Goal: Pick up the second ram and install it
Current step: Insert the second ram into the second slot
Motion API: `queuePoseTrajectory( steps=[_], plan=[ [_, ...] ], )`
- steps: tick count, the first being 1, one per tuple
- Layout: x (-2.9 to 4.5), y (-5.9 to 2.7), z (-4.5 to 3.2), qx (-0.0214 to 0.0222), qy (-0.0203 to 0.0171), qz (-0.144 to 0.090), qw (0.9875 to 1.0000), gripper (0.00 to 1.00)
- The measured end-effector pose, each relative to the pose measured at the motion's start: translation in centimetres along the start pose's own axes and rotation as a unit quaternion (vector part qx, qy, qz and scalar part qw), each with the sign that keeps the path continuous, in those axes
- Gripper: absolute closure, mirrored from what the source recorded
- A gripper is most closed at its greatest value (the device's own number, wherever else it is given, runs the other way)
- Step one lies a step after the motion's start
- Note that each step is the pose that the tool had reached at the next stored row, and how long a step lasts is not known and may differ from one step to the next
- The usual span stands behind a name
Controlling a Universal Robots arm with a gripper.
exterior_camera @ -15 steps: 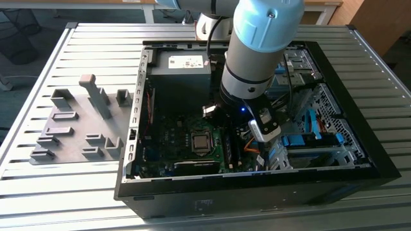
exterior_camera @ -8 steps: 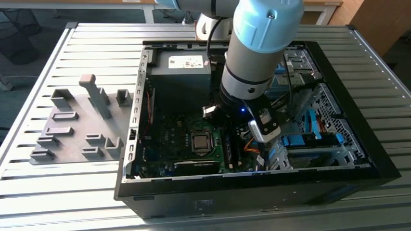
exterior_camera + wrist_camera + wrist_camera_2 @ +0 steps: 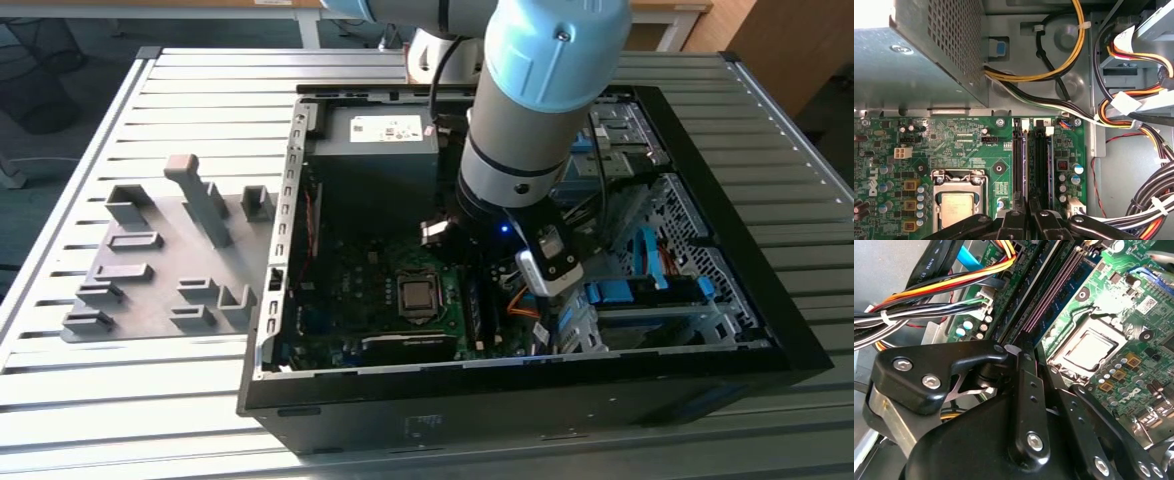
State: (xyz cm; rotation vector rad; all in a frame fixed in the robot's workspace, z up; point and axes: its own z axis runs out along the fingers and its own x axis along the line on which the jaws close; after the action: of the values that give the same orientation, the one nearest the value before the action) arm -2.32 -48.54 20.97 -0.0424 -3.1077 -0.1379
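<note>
My arm (image 3: 534, 130) reaches down into the open computer case (image 3: 747, 330), over the motherboard's memory slots (image 3: 1020, 160). In both wrist views my gripper (image 3: 1029, 209) (image 3: 1026, 354) hangs just above those slots with its fingers drawn close together. The second ram (image 3: 1033, 160) (image 3: 1026, 295) is a thin dark stick seen edge-on. It runs from between the fingertips along one slot, beside a bare slot with purple contacts (image 3: 1054, 290). White slot latches (image 3: 1046, 131) sit at the far end. How deep the stick sits in the slot is hidden.
The silver processor socket (image 3: 956, 205) (image 3: 418, 293) lies right beside the slots. The perforated power-supply box (image 3: 914, 55) and bundles of coloured cables (image 3: 1134, 115) (image 3: 929, 290) crowd the other sides. A grey holder plate (image 3: 160, 260) with upright blocks lies on the table at the exterior view's left.
</note>
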Motion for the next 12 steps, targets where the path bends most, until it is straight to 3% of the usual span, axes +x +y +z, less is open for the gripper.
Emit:
queuePoseTrajectory(
  steps=[3, 12],
  plan=[
    [-0.01, 0.06, -0.16, -0.0022, -0.0004, 0.000, 1.0000, 0.86],
    [-0.01, -0.09, -0.39, -0.0009, -0.0001, 0.001, 1.0000, 0.86]
  ],
)
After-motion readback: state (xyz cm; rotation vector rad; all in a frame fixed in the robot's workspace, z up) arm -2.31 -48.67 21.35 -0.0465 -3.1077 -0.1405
